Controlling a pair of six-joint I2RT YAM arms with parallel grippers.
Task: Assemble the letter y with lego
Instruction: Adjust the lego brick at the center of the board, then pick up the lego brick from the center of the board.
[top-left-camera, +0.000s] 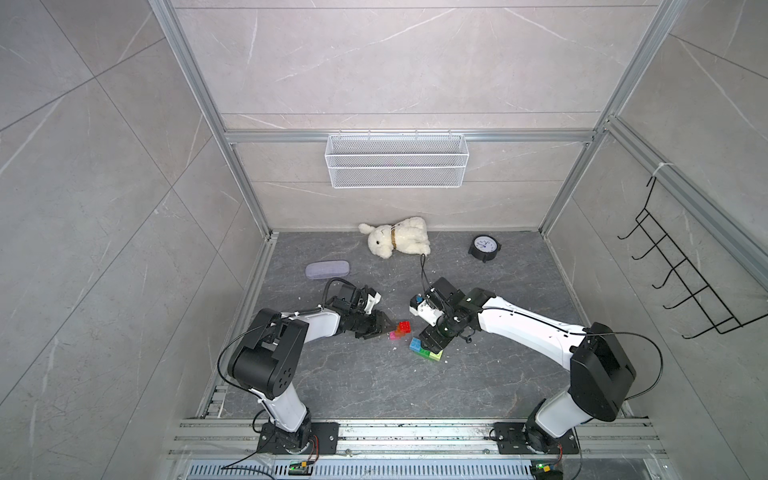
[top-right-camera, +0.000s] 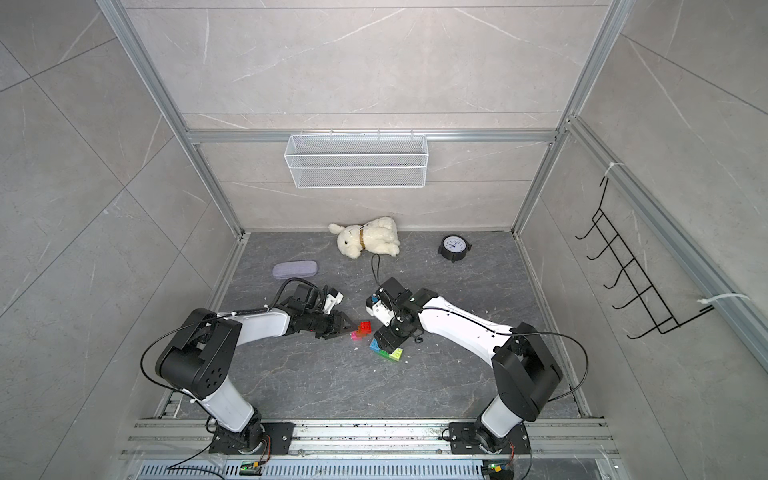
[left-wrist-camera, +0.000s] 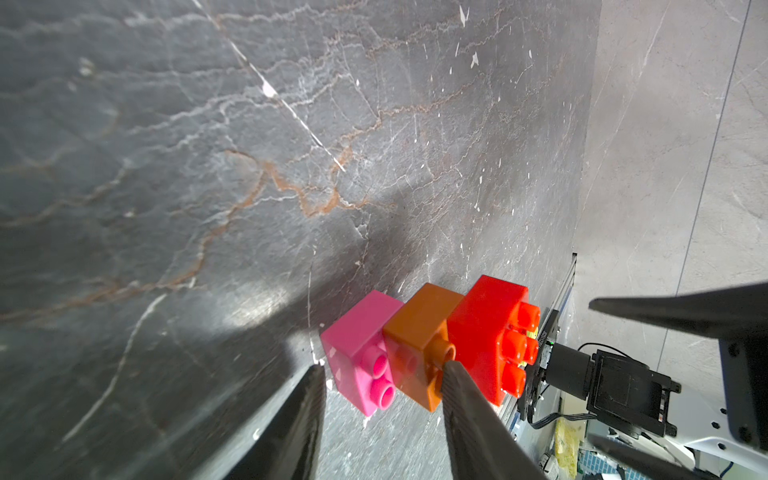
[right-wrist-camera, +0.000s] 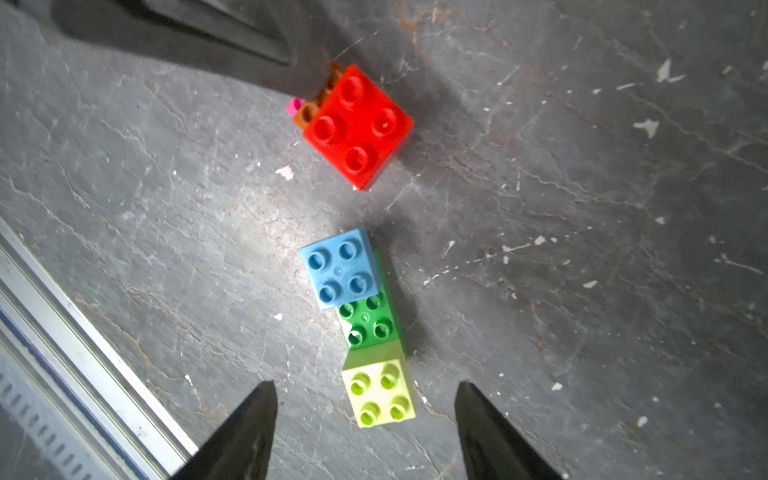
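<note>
Left fingers (left-wrist-camera: 459, 407): closed on the pink and orange end of the stem (left-wrist-camera: 419, 345).
Right fingers (right-wrist-camera: 253, 436): spread; the yellow-green brick (right-wrist-camera: 380, 392) shows between the tips, untouched.
Stem: pink, orange and red in a stepped row, middle of the bench (top-left-camera: 374, 382); lifted or resting, cannot tell.
Green bar (right-wrist-camera: 368, 322): on the bench, just right of the stem and nearer, apart from it; blue brick (right-wrist-camera: 340, 266) on one end, yellow-green brick on the other.
Far bench: case (top-left-camera: 327, 270) left, rabbit (top-left-camera: 401, 237) middle, clock (top-left-camera: 484, 245) right.

Bright even light, soft shadows, edge distortion
</note>
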